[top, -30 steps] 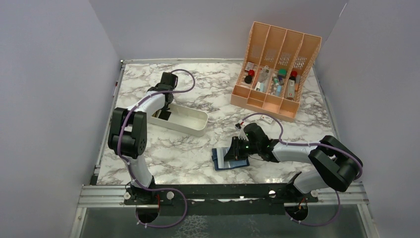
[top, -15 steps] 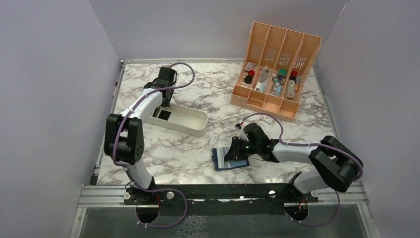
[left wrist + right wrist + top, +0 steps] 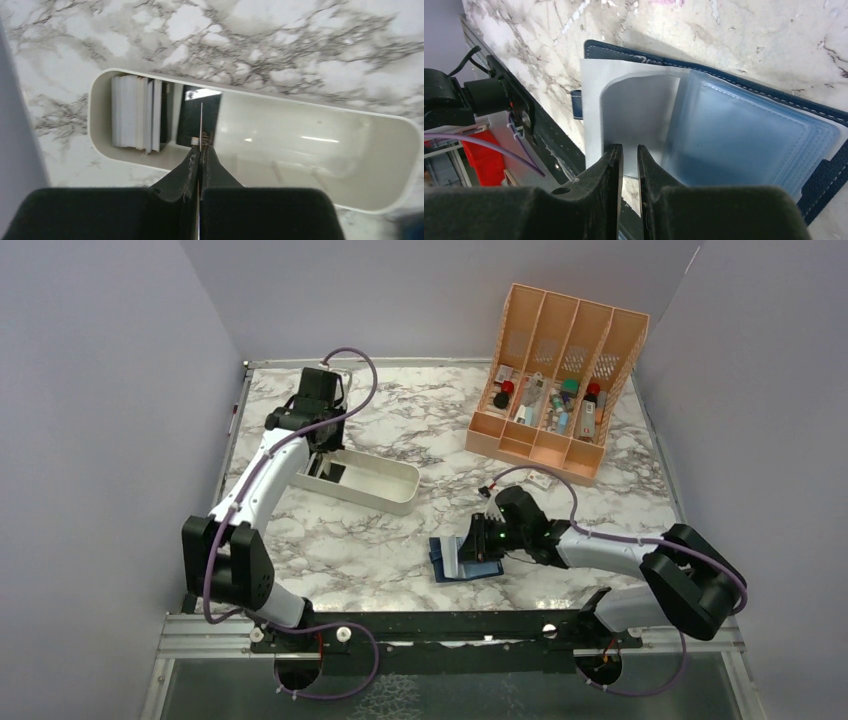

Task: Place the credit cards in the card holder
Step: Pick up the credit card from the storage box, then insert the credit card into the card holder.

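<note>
The card holder (image 3: 734,130) lies open and flat on the marble table (image 3: 380,540), in the near middle-right of the top view, its navy stitched border framing a fan of pale blue, see-through pockets. One grey-white leaf on its open side curls up off the rest. The right gripper (image 3: 630,160) sits at that leaf's near edge with its fingers drawn almost together, only a thin slit between them, and they are not pinching the leaf. No lettering can be made out on the holder or its pockets. Well apart from it, toward the far left, stands the white tray (image 3: 320,107). Over its left end hangs the left gripper (image 3: 200,150), its fingers clenched on a credit card (image 3: 201,120) that shows edge-on as a thin pale line, so its face and any print are hidden. Below it in the tray a dark card (image 3: 192,117) shows a glossy reflection and no readable print. Beside that, packed upright against the tray's end wall, is a stack of cards (image 3: 131,119) seen by their white edges. At the far right of the table the orange organizer (image 3: 560,370) holds small bottles and tubes in its slots, their labels too small to read.
</note>
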Tool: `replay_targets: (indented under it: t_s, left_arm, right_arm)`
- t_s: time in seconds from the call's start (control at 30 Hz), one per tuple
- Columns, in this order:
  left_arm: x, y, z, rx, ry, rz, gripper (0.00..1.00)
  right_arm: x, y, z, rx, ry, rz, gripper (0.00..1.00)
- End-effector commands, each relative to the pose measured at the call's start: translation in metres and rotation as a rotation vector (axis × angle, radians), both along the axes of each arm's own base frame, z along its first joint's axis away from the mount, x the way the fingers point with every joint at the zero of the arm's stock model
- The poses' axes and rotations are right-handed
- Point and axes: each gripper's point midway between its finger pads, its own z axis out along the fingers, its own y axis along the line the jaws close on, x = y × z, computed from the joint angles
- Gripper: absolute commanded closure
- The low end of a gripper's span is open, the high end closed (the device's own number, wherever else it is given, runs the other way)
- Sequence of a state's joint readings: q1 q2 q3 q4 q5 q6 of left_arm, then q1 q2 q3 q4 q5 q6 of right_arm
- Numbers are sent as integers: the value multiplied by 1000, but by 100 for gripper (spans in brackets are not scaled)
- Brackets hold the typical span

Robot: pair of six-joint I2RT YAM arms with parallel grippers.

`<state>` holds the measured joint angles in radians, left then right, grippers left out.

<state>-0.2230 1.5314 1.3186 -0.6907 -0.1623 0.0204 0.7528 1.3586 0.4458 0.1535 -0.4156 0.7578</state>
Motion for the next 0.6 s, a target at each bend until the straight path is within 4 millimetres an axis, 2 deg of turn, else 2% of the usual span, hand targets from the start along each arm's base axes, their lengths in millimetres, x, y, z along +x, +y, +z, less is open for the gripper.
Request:
replay_targets:
  t_s: [0.0, 0.13, 0.3, 0.57]
  left_arm:
    - [-18, -52, 54, -331, -86, -78, 100]
    - [-39, -90, 77, -578, -112, -154, 100]
    - [-74, -143, 93, -938, -97, -238, 100]
    - [-136, -224, 78, -1186, -8, -274, 100]
  right_arm:
    - [9, 2, 18, 0, -58, -12, 77]
    - [10, 2, 19, -7, -59, -17, 77]
    - [11, 3, 20, -1, -53, -23, 77]
    - [25, 0, 15, -70, -77, -57, 77]
